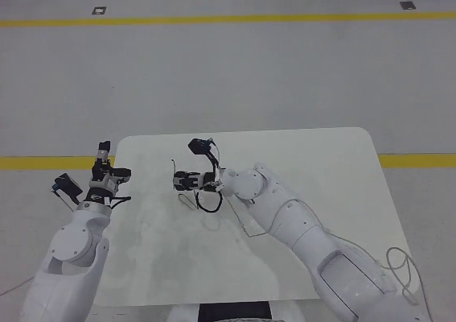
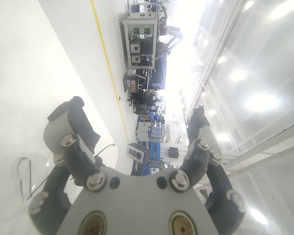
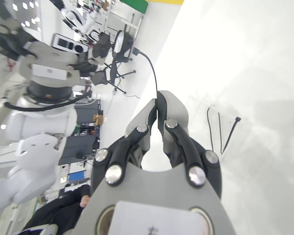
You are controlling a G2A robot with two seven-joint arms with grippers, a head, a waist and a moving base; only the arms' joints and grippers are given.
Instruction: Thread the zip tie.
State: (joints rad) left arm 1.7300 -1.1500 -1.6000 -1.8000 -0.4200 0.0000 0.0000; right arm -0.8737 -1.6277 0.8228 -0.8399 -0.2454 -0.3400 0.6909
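Black plastic zip tie (image 3: 154, 76): your right gripper (image 3: 157, 110) pinches its strap above the white table (image 1: 316, 161), head free toward the far side, likely for threading. Left gripper (image 2: 137, 119) hangs wide open at the table's left edge.

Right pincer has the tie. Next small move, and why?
Probably bring the open left pincer across to the free end of the tie. The right pincer is shut on the tie, that end sticks out free past its tips, and the left pincer holds nothing.
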